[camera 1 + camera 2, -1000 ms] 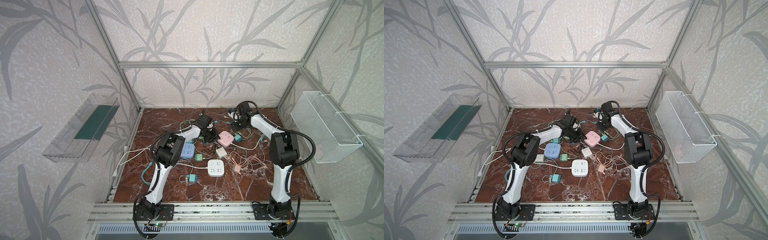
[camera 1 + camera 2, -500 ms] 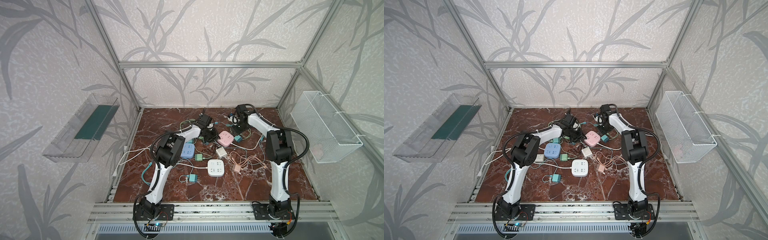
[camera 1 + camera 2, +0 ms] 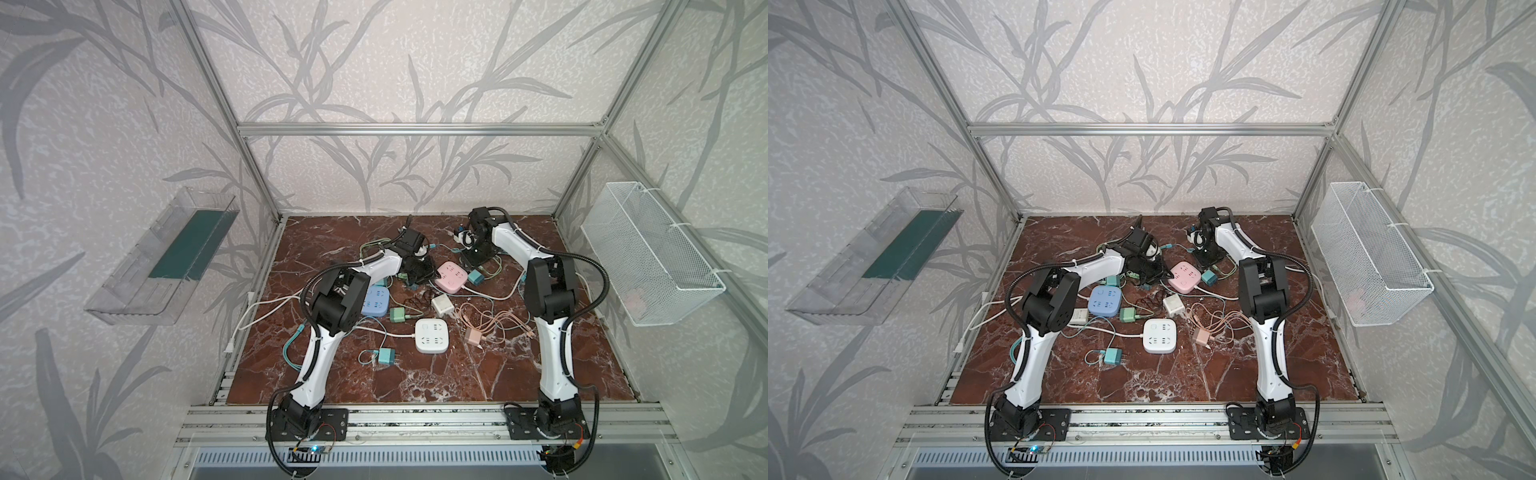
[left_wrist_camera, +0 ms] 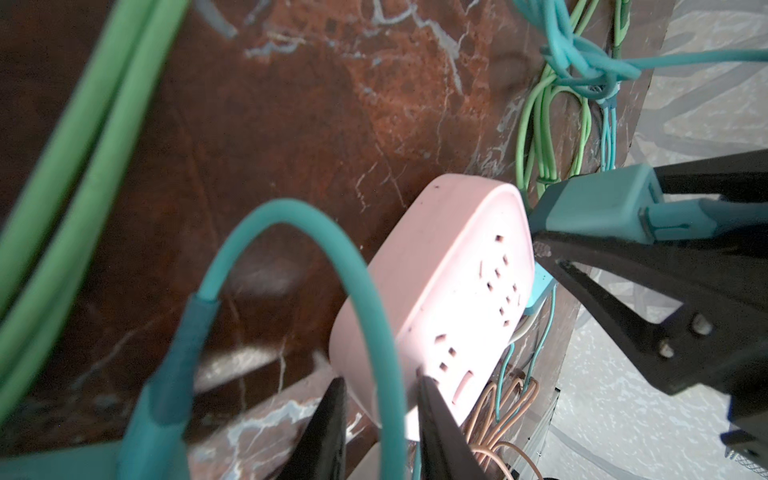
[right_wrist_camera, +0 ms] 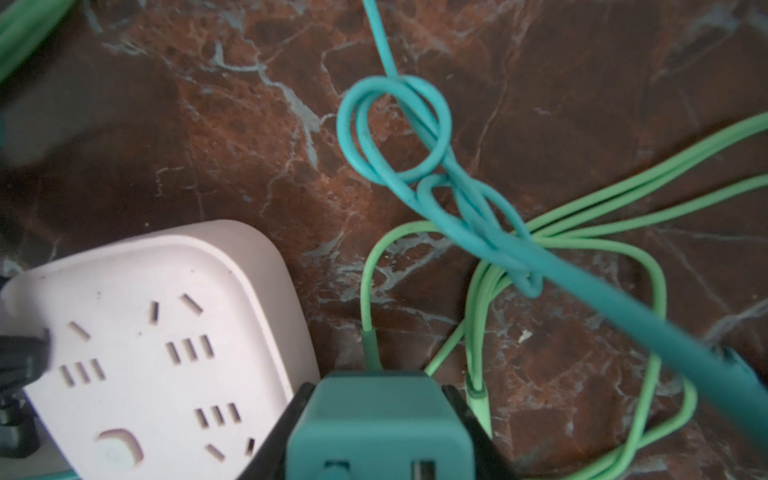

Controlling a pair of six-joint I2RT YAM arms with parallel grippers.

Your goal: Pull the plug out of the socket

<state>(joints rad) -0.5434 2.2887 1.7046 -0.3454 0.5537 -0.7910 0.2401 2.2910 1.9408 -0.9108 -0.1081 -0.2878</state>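
Currently the right pincer [image 5: 374, 397] clamps the teal plug [image 5: 376, 424], just beside the pink socket's [image 5: 158, 353] right edge, on the far middle of the desk [image 3: 415, 382]. Prongs hidden; can't tell if seated. Left pincer [image 4: 380, 380], nearly closed, braces the socket's left edge. Plug axis seems to point off the socket, so I'd pull rightward.

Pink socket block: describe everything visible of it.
The pink socket block is a rounded square of matte-looking plastic, lying on the marble table. Its top shows empty slot groups and a round button. One fingertip of the left tool touches its corner; the right tool holds a teal plug beside it.
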